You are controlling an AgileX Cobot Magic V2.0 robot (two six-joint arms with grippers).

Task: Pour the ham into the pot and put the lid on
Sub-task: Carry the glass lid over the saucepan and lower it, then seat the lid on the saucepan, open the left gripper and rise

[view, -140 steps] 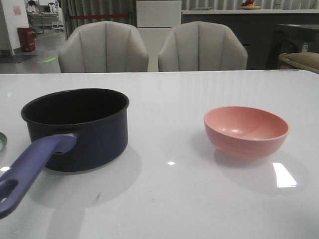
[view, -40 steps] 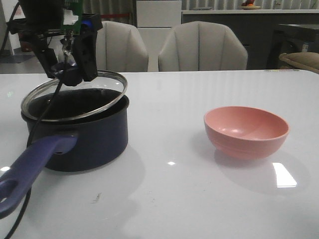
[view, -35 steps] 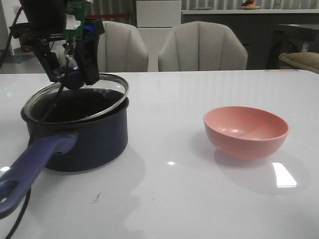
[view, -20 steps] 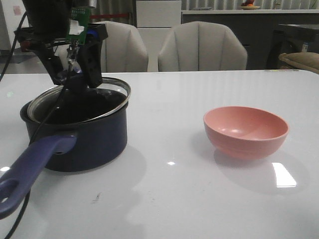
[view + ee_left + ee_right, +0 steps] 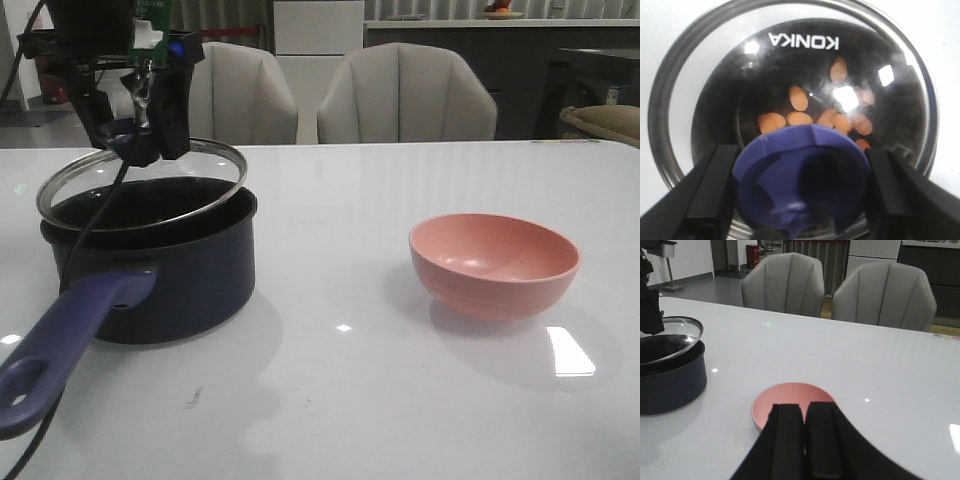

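Pot point(image 5: 160, 265) sits on the bench point(image 5: 380, 400), long handle pointing toward the robot. Ham point(image 5: 799, 98) slices already lie on the pot's floor, visible through the glass. Left hand point(image 5: 135, 115) is clamped on the blue knob point(image 5: 802, 182) of the lid point(image 5: 140, 185), fingers point(image 5: 710, 187) pressed on both sides. Lid hangs tilted just over the pot's mouth, near edge about at the rim, far edge raised; not seated. Coming move likely turns on levelling the lid and dropping straight down, lid centre over pot centre. Pink bowl point(image 5: 494, 263) stands well apart from the pot, empty. Right hand point(image 5: 804, 440) hangs high and well back from the bowl, fingers pressed together, holding nothing.
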